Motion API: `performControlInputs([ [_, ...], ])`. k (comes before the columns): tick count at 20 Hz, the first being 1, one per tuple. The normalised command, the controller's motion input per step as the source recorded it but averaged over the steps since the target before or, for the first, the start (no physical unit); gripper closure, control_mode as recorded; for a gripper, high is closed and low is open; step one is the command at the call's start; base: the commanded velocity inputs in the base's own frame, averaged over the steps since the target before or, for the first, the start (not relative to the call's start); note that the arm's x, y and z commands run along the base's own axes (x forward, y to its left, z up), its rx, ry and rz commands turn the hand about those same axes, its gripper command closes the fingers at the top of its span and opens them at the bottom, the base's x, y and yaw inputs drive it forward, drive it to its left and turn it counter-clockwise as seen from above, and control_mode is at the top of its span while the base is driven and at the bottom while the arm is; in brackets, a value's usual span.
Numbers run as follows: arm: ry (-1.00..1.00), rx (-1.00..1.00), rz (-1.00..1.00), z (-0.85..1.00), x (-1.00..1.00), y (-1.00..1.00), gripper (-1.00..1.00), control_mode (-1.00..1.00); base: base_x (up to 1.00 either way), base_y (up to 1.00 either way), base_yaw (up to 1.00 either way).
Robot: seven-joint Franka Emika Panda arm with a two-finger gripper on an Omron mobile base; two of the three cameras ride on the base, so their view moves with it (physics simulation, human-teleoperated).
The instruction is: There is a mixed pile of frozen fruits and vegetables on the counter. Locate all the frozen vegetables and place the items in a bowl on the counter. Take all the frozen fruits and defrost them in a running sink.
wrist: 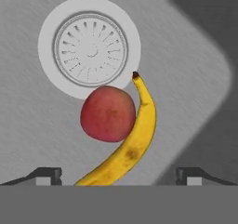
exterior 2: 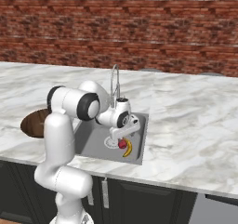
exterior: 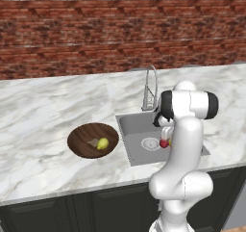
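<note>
Hand view: gripper [wrist: 118, 174] wide open, empty.

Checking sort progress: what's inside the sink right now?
In the sink: a red fruit touching a banana, both beside the round drain. The open fingers hover just above. The banana's lower end is cut off at the hand view's bottom edge.
</note>
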Motion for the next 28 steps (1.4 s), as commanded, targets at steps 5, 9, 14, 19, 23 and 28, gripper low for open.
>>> performControlInputs([
  [5, -0.01, 0.07, -0.05, 0.36, -0.22, 0.00, -1.00, -1.00, 0.00, 0.00, 0.00],
  [9, -0.04, 0.07, -0.09, 0.38, -0.24, 0.04, -1.00, -1.00, 0.00, 0.00, 0.00],
  [14, -0.06, 0.05, -0.15, 0.31, -0.16, 0.00, -1.00, -1.00, 0.00, 0.00, 0.00],
  [19, -0.07, 0.01, -0.14, 0.37, -0.06, 0.02, -1.00, -1.00, 0.00, 0.00, 0.00],
  [23, 0.00, -0.02, -0.04, 0.28, -0.02, -0.05, -1.00, -1.00, 0.00, 0.00, 0.00],
  [28, 0.03, -0.01, -0.08, 0.32, -0.09, -0.01, -1.00, -1.00, 0.00, 0.00, 0.00],
])
